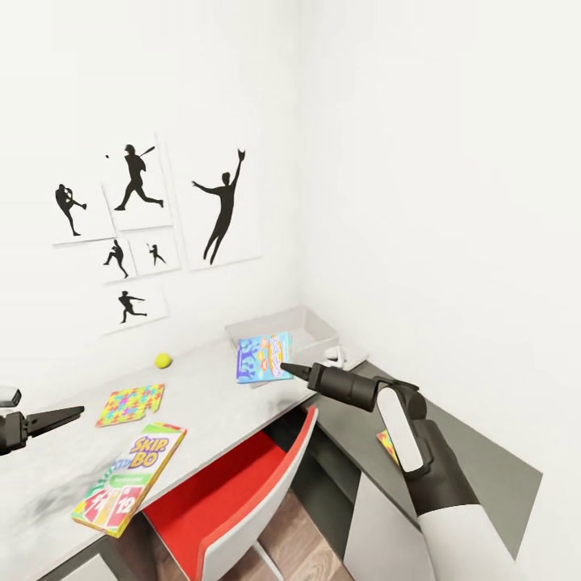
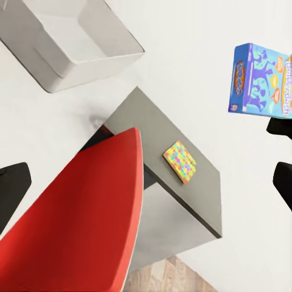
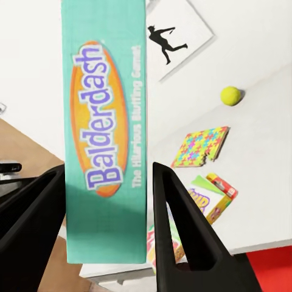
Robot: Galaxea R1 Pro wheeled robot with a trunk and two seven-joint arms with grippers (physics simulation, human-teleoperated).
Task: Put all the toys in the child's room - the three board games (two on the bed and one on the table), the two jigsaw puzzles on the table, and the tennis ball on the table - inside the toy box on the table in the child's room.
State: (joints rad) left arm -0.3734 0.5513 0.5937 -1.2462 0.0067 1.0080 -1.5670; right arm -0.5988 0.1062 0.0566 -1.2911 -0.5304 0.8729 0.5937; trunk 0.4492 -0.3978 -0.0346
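The right gripper (image 1: 284,369) is closed on the blue Balderdash board game (image 1: 264,357), with its two dark fingers (image 3: 182,225) pressing the thin box from both sides, as the right wrist view shows clearly. The box is held up in the air on its edge, its printed cover facing the room, and in the head view it stands just in front of the toy box (image 1: 311,331), which sits at the far corner of the counter (image 1: 210,403) against the wall. So the tray lies straight beyond the held game, a little further from the robot, and I judge that the next move is to carry the box forward over the rim and tip it flat before letting go. The right arm is clearly the nearer one. The left gripper (image 1: 68,415) hovers at the near left part of the counter; whether it is open or closed, I cannot tell. On the counter lie the tennis ball (image 1: 163,360), one jigsaw puzzle (image 1: 131,403) and the Skip-Bo board game (image 1: 131,476). A second jigsaw puzzle (image 2: 180,162) lies on the lower dark cabinet (image 2: 182,201), half hidden behind the right arm in the head view. The tray's inside is partly covered by the held box.
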